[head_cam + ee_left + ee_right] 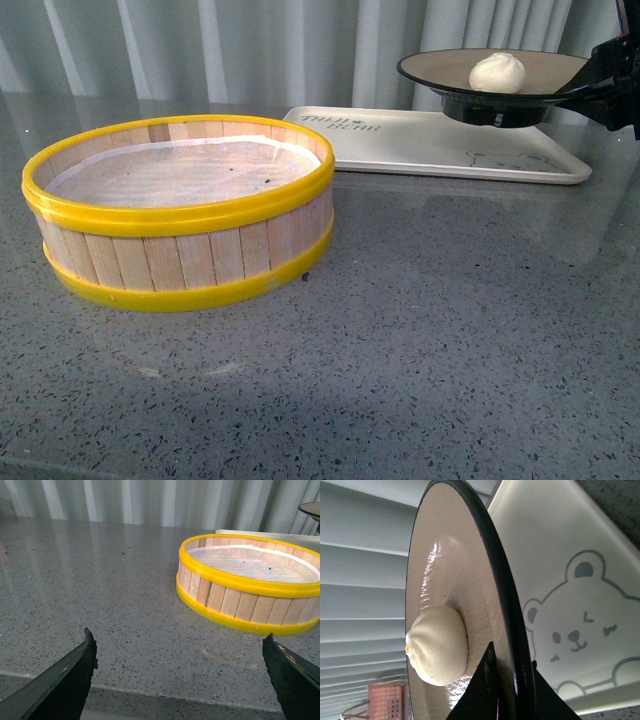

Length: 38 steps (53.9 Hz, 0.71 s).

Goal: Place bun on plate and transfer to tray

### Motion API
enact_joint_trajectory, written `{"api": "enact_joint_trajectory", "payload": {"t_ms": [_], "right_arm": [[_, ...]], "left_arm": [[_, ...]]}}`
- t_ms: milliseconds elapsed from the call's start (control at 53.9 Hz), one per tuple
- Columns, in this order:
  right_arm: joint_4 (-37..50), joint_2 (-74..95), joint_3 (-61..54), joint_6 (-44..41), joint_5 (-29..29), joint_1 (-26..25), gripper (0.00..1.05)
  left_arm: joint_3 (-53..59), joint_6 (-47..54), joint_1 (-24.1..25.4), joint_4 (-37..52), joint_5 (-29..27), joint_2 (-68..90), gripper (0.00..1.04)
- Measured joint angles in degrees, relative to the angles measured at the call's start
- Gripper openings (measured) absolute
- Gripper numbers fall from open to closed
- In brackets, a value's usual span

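Right fingers (pixel 481 696) clamp the plate (pixel 440 66), bun (pixel 497 72) aboard, over the tray (pixel 400 140); left fingers (pixel 65 680) spread wide.

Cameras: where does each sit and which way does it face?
Front view: on the body, facing across the table at steamer, tray and raised plate; right gripper at the edge.
Left wrist view: on the left arm, looking toward the steamer; left gripper, jaws open.
Right wrist view: on the right arm, along the plate above the tray; jaws clamp its rim near the bun.
Shared: front and right wrist both show plate, bun, tray.
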<state>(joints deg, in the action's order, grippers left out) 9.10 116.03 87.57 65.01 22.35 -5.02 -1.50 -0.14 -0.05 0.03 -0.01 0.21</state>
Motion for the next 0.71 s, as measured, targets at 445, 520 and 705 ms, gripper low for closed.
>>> {"api": "enact_joint_trajectory", "payload": {"t_ms": [445,520,705], "right_arm": [[-3.04,3.63,4.52,1.25,-0.24,-0.46,0.03],[-3.93,4.28,5.46,1.31,-0.37,-0.46,0.03],[-6.05,4.66,5.60,1.40,-1.22,-0.46,0.03]], "left_arm": [[0.00,0.00,0.00,0.00,0.00,0.00,0.98],[0.00,0.00,0.00,0.00,0.00,0.00,0.98],[0.00,0.00,0.00,0.00,0.00,0.00,0.98]]}}
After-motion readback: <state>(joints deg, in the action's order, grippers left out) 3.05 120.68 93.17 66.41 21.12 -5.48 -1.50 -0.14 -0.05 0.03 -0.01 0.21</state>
